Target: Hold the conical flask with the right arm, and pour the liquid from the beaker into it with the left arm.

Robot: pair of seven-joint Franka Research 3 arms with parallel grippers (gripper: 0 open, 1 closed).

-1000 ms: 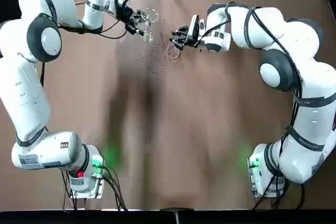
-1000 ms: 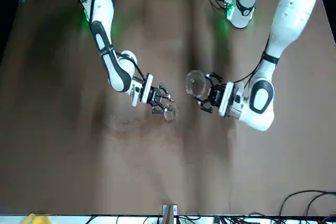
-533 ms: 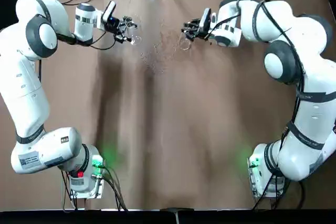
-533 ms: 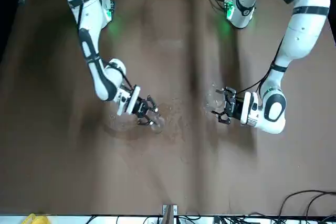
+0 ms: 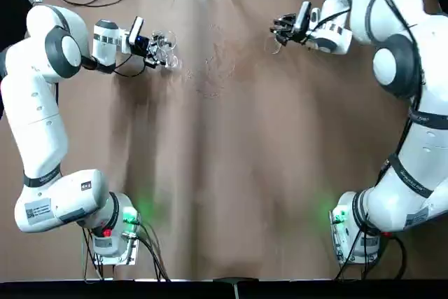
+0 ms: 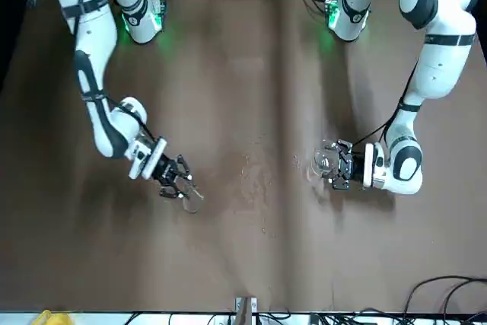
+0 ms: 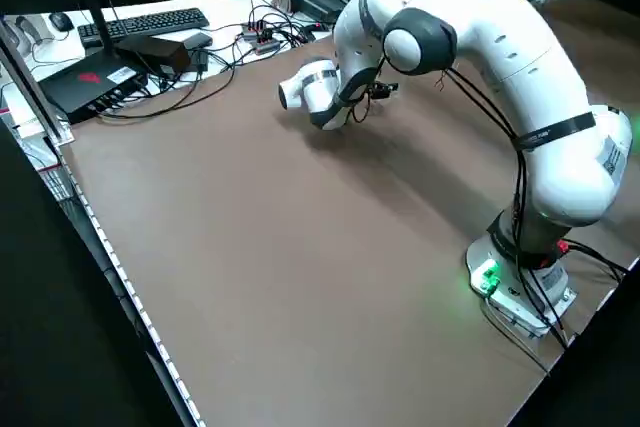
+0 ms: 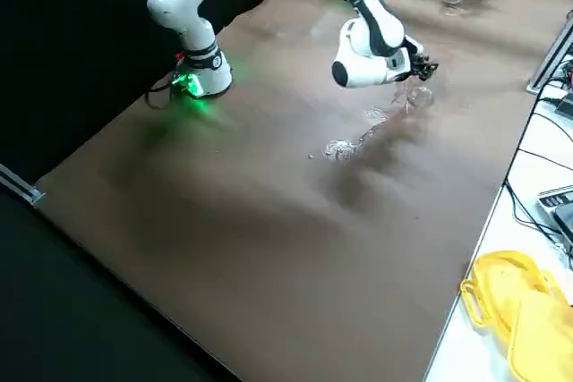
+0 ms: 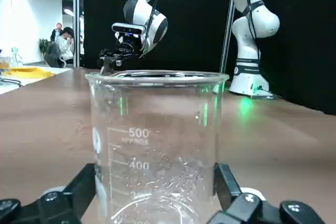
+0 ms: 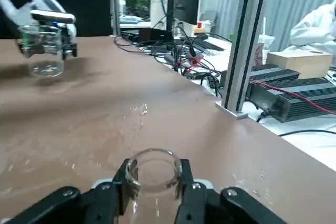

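One beaker (image 9: 157, 145) and one flask (image 10: 153, 174) are held above the counter. Left pincer (image 9: 157, 203) is clamping the beaker; right pincer (image 10: 153, 187) is clamping the flask's neck.

Clear glossy glass beaker (image 9: 156, 145) and conical flask (image 10: 153, 174); matt brown table (image 5: 238, 173).
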